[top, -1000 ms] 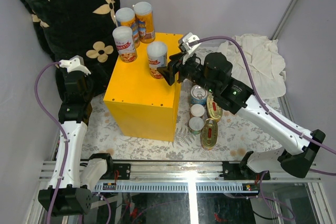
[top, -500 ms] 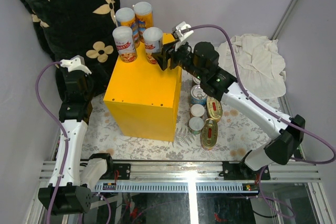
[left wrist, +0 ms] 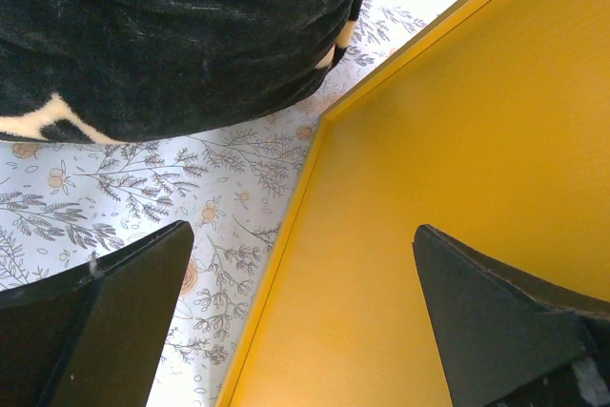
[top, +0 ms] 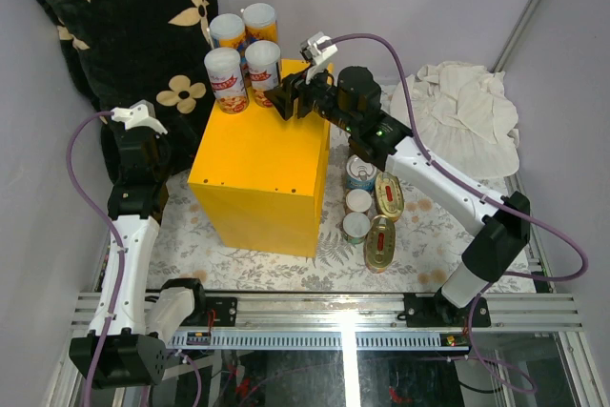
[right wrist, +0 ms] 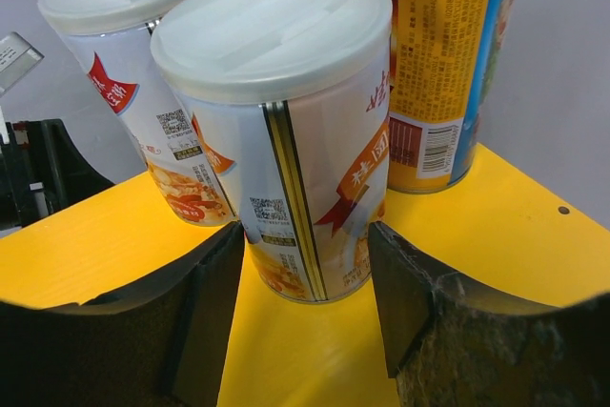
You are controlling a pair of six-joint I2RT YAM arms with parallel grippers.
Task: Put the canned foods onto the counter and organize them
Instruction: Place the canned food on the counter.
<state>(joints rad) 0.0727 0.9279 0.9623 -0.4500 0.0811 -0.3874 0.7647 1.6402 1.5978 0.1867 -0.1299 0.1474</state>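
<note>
Snugly pinches slim cylindrical white-lidded can [right wrist: 286, 140] between black fingers [right wrist: 195, 331] of right gripper [right wrist: 305, 240], upright at far end of smooth yellow counter [top: 257, 169]. Holds left gripper [left wrist: 300, 228] spread wide beside counter's left side.

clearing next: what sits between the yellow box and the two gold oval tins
Three round cans in a line, shown in the top external view.

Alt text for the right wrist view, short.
Right gripper closed on an upright white-lidded can standing on the yellow box. A second white-lidded can stands behind it to the left, a taller orange-labelled can behind right.
</note>
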